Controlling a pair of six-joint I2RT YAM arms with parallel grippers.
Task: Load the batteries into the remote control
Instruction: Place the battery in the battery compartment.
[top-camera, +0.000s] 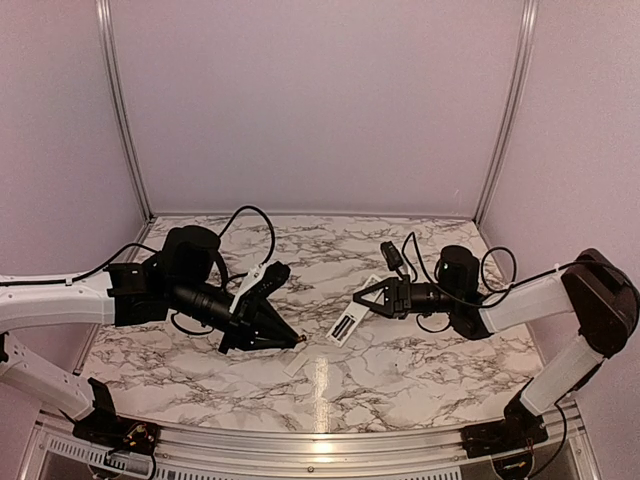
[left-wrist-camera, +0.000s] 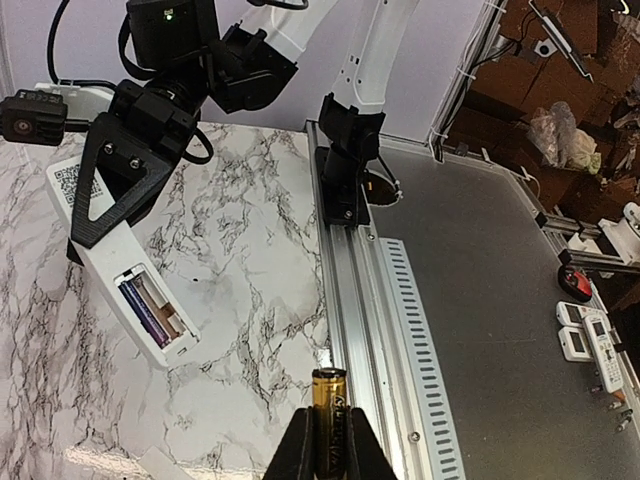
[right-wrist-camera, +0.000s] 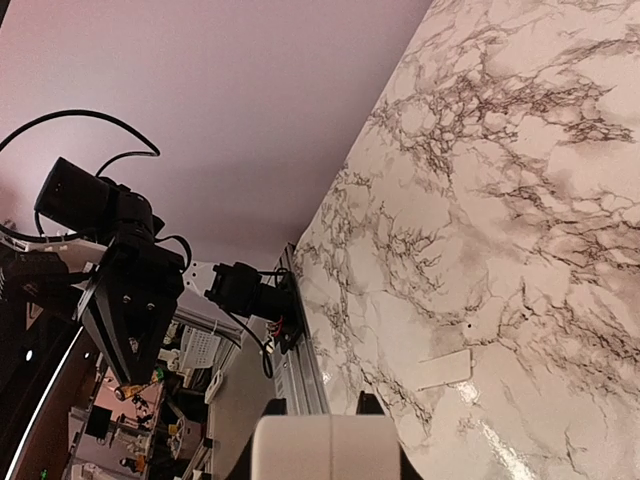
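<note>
White marble with dark grey veining over the tabletop (top-camera: 400, 375). Plain white on the remote control (left-wrist-camera: 105, 265), a black square code (left-wrist-camera: 68, 180) near one end, a dark recess (left-wrist-camera: 152, 312) at the other with purple-blue and brown inside. Matte black on the right pincer (top-camera: 360, 298) around the remote control and on the left pincer (left-wrist-camera: 328, 435) near it. Gold and black on the battery (left-wrist-camera: 329, 392). White on the cover plate (top-camera: 298, 364) near the remote control. Pale lilac on the walls (top-camera: 320, 100) behind.

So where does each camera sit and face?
Top external: above and behind, looking down at the marble table; both arms show.
Left wrist: on left arm, looks past the left hand and its battery toward the remote control.
Right wrist: on right arm, looks across the table; right hand at bottom.
Shared: each wrist view shows the opposite hand.
</note>
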